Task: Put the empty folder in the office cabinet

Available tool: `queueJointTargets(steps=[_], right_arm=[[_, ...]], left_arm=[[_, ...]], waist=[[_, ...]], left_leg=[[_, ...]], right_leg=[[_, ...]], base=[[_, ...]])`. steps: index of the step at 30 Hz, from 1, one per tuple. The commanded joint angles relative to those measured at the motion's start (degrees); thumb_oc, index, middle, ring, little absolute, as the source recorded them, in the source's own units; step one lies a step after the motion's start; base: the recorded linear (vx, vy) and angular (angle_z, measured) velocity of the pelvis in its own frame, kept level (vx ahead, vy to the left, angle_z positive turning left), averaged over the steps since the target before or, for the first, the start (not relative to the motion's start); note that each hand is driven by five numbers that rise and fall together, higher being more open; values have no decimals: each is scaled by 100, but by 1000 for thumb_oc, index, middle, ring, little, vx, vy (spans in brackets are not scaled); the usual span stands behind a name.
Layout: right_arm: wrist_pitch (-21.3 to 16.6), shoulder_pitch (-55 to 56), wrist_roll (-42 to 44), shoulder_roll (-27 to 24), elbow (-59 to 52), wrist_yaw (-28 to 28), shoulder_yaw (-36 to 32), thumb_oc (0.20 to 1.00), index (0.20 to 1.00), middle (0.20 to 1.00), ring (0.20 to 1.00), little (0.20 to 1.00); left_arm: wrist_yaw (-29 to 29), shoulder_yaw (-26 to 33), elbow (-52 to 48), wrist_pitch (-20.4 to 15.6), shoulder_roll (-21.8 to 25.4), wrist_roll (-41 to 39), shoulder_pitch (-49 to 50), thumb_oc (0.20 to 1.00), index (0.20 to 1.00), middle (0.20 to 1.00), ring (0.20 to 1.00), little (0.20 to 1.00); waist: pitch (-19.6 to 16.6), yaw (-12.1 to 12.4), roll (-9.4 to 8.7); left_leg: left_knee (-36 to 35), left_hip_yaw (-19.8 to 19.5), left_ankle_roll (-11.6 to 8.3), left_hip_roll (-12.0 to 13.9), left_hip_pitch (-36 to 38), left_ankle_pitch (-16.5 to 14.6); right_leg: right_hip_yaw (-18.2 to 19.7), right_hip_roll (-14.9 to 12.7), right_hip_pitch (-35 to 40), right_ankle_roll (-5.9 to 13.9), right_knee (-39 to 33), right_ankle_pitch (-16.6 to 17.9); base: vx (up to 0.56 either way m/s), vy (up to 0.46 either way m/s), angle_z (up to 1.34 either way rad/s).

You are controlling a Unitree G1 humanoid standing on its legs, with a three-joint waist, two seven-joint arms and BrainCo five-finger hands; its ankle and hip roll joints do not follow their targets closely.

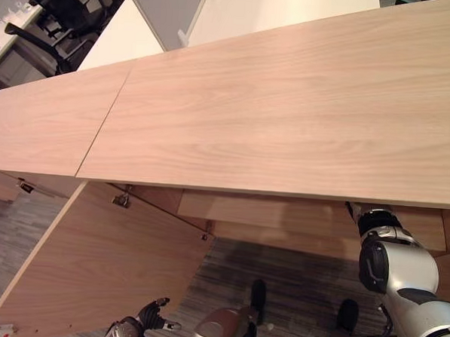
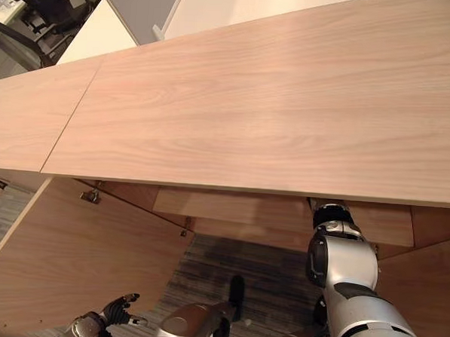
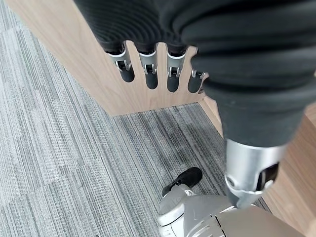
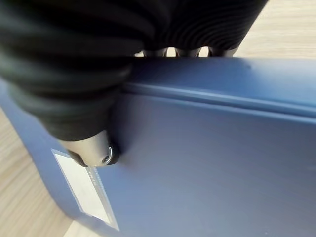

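Blue folder, one, is pinched between the right hand's thumb and fingers, under the wooden cabinet's top. Left hand hangs relaxed, fingers straight, beside one open cabinet door over grey carpet.

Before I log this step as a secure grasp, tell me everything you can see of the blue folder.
The folder shows in the right wrist view as a dark blue, smooth, stiff-looking board with a raised ridge running along it near one edge and a pale rectangular label by a rounded corner. The right hand grips it, thumb pressed on the broad face, fingers over the far edge. Light wood shows behind it. Whether it is empty cannot be told.
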Motion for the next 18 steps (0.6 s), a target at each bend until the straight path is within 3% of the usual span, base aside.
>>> queueJointTargets(steps=[1, 10, 12, 14, 15, 16, 18], right_arm=[[-228, -1072, -49, -698, -15, 320, 226, 200, 200, 200, 200, 200], [-122, -1470, -172, -946, 151, 282, 426, 200, 200, 200, 200, 200], [-46, -1520, -201, -977, 253, 283, 523, 200, 200, 200, 200, 200], [-16, -1551, -186, -1015, 311, 289, 526, 200, 200, 200, 200, 200], [-13, -1552, -182, -1017, 316, 296, 519, 200, 200, 200, 200, 200], [-3, -1595, -126, -1048, 366, 316, 550, 200, 200, 200, 200, 200], [-22, -1652, -78, -1070, 383, 310, 578, 200, 200, 200, 200, 200]], left_arm=[[113, -62, -212, -93, 532, -379, -371, 1000, 1000, 1000, 1000, 1000], [194, 189, -367, -86, 886, -1016, -493, 1000, 1000, 1000, 1000, 1000], [181, 264, -493, -114, 1017, -1212, -529, 1000, 1000, 1000, 1000, 1000], [161, 290, -597, -139, 1132, -1279, -514, 1000, 1000, 1000, 1000, 1000], [156, 293, -610, -136, 1145, -1284, -509, 1000, 1000, 1000, 1000, 1000], [138, 334, -664, -147, 1253, -1375, -550, 1000, 1000, 1000, 1000, 1000], [144, 370, -654, -142, 1322, -1455, -588, 1000, 1000, 1000, 1000, 1000]], waist=[[641, 28, 62], [989, -15, 28], [1054, -25, 17], [1035, -22, 10], [1056, -18, 15], [1026, -4, 10], [1046, 4, 8]], left_leg=[[1099, -384, -400, 536, -667, -565], [2719, -566, -461, 642, -2104, -1111], [3221, -642, -471, 666, -2730, -1267], [3405, -712, -492, 655, -2894, -1487], [3392, -688, -472, 661, -2973, -1330], [3505, -747, -483, 644, -3083, -1529], [3608, -774, -476, 627, -3224, -1552]], right_leg=[[-16, 25, -179, 60, 1534, -1470], [64, -98, -1694, -9, 3388, -2183], [67, -144, -2313, -59, 3956, -2425], [136, -155, -2483, -40, 4203, -2662], [97, -165, -2562, -77, 4189, -2517], [165, -165, -2719, -55, 4422, -2755], [176, -163, -2847, -86, 4539, -2805]], base=[[-181, -126, -4], [-60, -41, 0], [-29, -53, 8], [54, -37, 0], [116, -50, 7], [12, -38, 7], [59, -46, 3]])
